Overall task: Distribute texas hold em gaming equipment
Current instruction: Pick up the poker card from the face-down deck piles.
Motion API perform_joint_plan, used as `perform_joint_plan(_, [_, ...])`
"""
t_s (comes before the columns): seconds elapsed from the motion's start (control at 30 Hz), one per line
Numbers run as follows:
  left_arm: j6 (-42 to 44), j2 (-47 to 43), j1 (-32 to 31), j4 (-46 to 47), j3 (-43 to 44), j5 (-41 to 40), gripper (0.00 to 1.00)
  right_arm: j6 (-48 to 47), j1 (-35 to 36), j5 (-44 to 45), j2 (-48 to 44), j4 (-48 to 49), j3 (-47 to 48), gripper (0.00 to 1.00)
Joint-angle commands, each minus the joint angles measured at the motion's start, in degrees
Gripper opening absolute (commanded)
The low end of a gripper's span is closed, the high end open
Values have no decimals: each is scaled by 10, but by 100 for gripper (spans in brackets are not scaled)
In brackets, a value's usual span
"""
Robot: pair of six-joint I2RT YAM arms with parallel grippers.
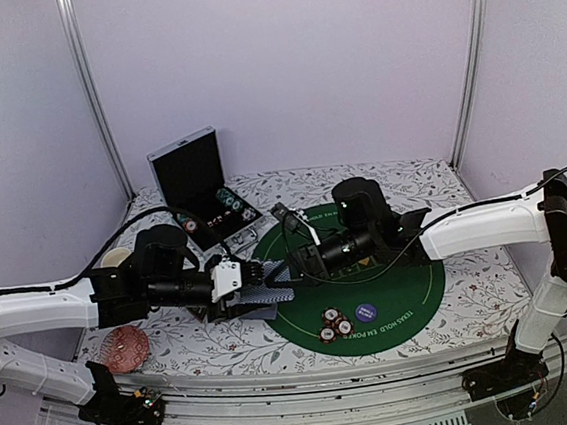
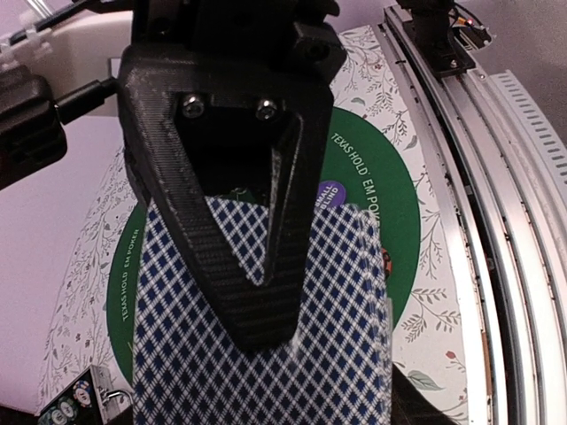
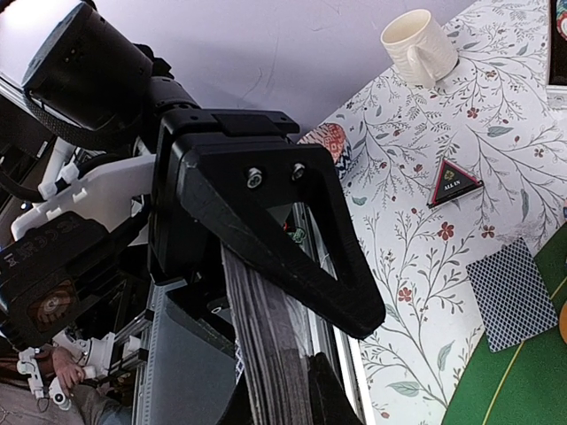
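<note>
Right gripper (image 1: 294, 265): clamped on the deck of cards (image 3: 266, 354), which the right wrist view shows edge-on between its fingers, above the left edge of the green mat (image 1: 412, 291).
Left gripper (image 1: 252, 274): meets the deck from the other side. It holds the deck by its sides.
Single card (image 3: 512, 294): face down on the counter (image 1: 412, 185), at the mat's rim.
Black triangular marker (image 3: 454, 181): flat on the counter, between the single card and the cream mug (image 3: 421, 44).
Poker chips (image 1: 334, 323): small cluster on the near part of the mat.
Purple button (image 1: 365, 312): just beside the chips.
Black case (image 1: 196, 186): open at the back left, with more chips inside.
Red patterned round object (image 1: 126, 346): near left of the counter.
</note>
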Motion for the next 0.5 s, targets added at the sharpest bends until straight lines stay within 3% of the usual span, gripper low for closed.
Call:
perform_joint_plan(0.0, [9,-6,-7,12,6,-6,47,1,5,6,-18,-3,14,12])
perform_joint_plan(0.2, [8,-12,-7,16,4,-4,45,-20,4,48,-35,-45,10,34])
perform_joint_plan(0.47, [8,-14,-7,16,3,-1,44,-40,5,81,-53,-81,6,43])
